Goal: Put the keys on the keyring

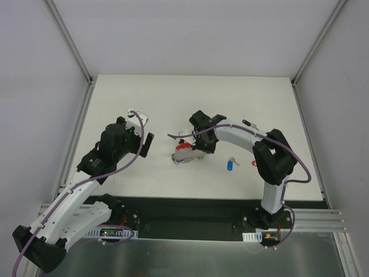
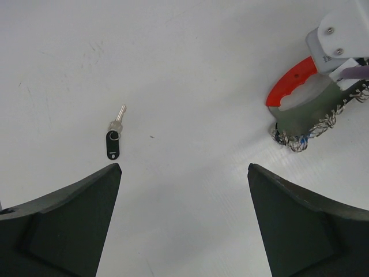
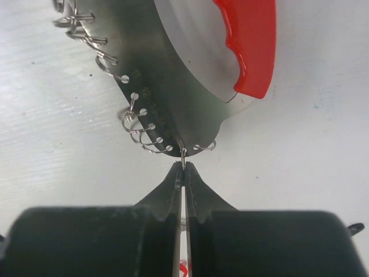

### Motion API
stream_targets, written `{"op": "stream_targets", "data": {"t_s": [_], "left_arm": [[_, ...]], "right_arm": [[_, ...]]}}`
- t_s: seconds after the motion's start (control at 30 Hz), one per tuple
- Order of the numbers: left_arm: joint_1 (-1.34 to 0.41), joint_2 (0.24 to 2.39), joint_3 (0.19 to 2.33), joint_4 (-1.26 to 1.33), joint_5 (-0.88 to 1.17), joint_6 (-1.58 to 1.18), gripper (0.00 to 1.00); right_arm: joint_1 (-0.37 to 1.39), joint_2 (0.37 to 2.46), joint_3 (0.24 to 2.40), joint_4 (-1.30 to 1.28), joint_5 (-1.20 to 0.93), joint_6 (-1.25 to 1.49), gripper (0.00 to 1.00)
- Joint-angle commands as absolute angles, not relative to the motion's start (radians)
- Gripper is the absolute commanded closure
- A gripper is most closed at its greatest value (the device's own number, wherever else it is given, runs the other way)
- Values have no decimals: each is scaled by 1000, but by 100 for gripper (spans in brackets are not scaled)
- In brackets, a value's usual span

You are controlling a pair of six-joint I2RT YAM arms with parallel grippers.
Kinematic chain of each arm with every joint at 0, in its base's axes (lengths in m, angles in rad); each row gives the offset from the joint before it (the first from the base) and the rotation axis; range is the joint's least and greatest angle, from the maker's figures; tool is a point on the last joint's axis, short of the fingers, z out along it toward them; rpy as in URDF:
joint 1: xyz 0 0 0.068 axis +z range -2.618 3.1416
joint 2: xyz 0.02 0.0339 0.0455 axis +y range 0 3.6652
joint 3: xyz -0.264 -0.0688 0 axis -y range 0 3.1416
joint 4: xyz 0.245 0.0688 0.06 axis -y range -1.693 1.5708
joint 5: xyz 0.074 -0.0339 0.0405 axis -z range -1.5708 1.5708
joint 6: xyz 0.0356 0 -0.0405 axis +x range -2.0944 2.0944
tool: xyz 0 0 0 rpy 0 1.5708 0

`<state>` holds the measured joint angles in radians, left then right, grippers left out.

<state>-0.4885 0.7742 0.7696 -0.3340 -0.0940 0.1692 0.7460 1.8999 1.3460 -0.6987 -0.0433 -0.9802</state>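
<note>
Our left gripper [image 1: 148,144] stands wide open with nothing between its fingers. Only its own camera shows this plainly; from above the jaws merge into one dark block. That wrist view also gives us the black key [image 2: 113,141], lying flat on the table [image 2: 190,52] just ahead of the left fingertip, blade pointing away. From above the same key is hidden by the left gripper.

Ahead and to the right of that gripper lies the keyring [image 2: 305,112]. It is a grey curved plate with a red band [image 2: 291,81] along one edge and small wire rings [image 2: 297,141] along the other. Its far end is hidden under the right arm's white housing.

Our right gripper [image 3: 183,167] is closed, its tips pinching one thin ring at the plate's edge. Only the right wrist view shows this; from above the fingers cover the contact. We cannot count the rings, since the top of that view cuts the row off.

The top view best shows the keys to the right of that gripper. There are one blue key [image 1: 230,164] and one red key [image 1: 253,163] near each other, well apart from the keyring. A dark piece [image 1: 249,123] beyond the right forearm may be a fourth key but is too small to tell.
</note>
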Motion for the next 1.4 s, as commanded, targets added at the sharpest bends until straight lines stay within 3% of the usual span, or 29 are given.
{"op": "stream_targets", "data": {"t_s": [0.0,0.17,0.4,0.87,1.2,1.37], "left_arm": [[-474,759,750,-285,-55,181,8],[-471,704,706,-203,-2,184,10],[-462,626,630,-49,283,198,11],[-465,862,777,81,857,161,14],[-610,995,873,92,819,232,19],[-663,1031,877,123,798,245,31]], "right_arm": [[747,1749,1347,-735,-109,-963,99],[747,1613,1307,-686,-169,-928,99],[750,1392,1227,-577,-305,-879,99],[813,1226,1243,-591,-498,-873,99],[851,1213,1255,-578,-509,-859,99],[867,1207,1252,-572,-514,-853,99]]}}
